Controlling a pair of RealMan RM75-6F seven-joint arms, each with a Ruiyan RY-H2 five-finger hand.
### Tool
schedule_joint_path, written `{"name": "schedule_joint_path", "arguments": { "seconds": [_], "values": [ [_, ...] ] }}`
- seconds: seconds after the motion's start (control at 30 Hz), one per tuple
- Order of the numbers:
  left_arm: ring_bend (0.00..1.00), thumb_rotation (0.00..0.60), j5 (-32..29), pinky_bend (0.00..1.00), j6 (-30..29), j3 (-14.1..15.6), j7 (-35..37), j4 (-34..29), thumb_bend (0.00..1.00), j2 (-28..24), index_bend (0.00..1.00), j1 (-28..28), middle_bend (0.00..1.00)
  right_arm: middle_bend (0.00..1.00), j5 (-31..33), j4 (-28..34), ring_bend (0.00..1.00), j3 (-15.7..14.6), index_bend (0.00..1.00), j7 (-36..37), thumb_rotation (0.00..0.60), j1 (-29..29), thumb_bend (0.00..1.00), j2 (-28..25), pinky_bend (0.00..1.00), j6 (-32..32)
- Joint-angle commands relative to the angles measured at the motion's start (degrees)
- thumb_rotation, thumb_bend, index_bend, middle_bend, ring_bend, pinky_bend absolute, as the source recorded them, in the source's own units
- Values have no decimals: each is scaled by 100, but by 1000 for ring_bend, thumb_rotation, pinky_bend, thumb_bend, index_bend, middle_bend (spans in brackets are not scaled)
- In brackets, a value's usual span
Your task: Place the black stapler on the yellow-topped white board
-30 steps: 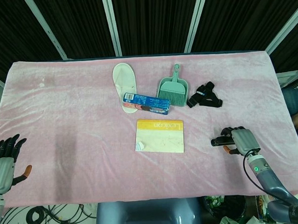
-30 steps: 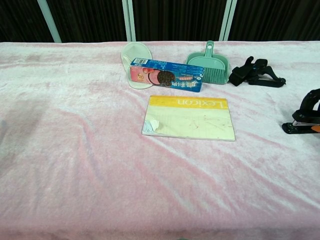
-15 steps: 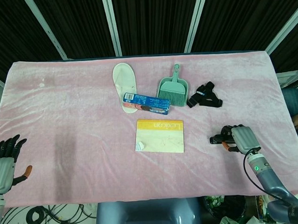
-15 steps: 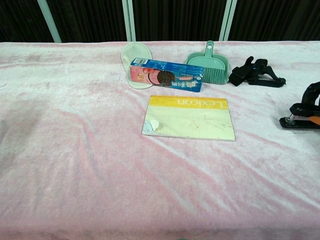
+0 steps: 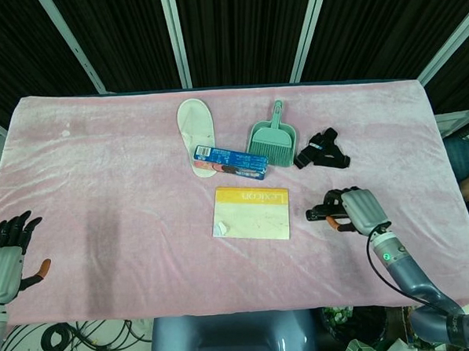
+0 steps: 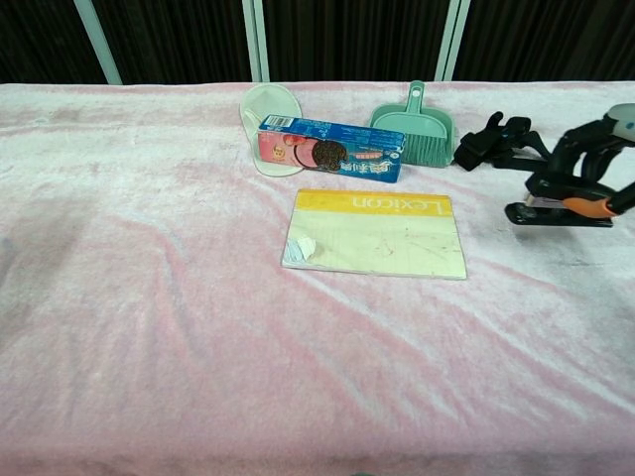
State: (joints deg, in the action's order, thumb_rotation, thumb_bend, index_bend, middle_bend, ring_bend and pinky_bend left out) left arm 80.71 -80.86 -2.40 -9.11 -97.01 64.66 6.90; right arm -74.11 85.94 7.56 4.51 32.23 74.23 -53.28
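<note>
- So, the right hand (image 5: pixel 358 211) has the black stapler (image 5: pixel 321 213) in its grip, fingers curled round the back end with the orange-tipped thumb underneath
- The stapler's front end sticks out to the left past the fingers (image 6: pixel 580 149), pointing at the yellow-topped white board (image 5: pixel 251 213)
- From the chest view the stapler (image 6: pixel 558 210) looks lifted off the pink velvety tablecloth (image 5: pixel 117 189), roughly level, with dark fingers wrapped over the top of it
- It's just beside the board's right edge, not over it and not touching; there's a bare strip of cloth between them in both views
- The board (image 6: pixel 375 233) lies flat near the middle of the table, yellow band on the far side, and a small crumpled white scrap (image 6: pixel 302 247) sits on its near left corner
- Just behind the board is a blue biscuit box (image 5: pixel 231 161) lying on its side, and it overlaps the end of a white slipper (image 5: pixel 195 129)
- A mint green dustpan with brush (image 5: pixel 271 138) sits right of the box, handle pointing away
- A black strap-like bundle (image 5: pixel 322 151) is further right, behind the stapler and near it
- The left hand (image 5: pixel 6 254) is way off at the near left edge of the table, holding nothing, fingers spread apart and pointing up
</note>
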Motion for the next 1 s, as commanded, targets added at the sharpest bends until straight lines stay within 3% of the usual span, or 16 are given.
{"name": "schedule_joint_path", "arguments": {
  "seconds": [0.03,0.27,0.43,0.7,1.0],
  "values": [
    [0,600,5,0,-14,-2,19,1,323,-10,121,-7,17,486,824,725,478,386,535,-878,600,483,369,-152,373,441],
    [0,600,30,0,1,13,81,15,323,-40,121,-7,17,487,2554,1185,482,581,538,-2256,600,1032,369,440,374,301],
    [0,600,16,0,43,22,135,10,323,-77,121,-1,17,493,3489,1044,490,657,545,-3110,600,1518,369,1118,384,-181],
    [0,600,1,0,86,23,161,24,323,-91,121,15,17,499,4074,658,497,829,552,-3363,600,1840,369,1938,387,-562],
    [0,600,-23,0,111,15,165,8,323,-107,121,27,17,505,3885,270,502,910,559,-3373,600,2027,369,2424,392,-717]
  ]
}}
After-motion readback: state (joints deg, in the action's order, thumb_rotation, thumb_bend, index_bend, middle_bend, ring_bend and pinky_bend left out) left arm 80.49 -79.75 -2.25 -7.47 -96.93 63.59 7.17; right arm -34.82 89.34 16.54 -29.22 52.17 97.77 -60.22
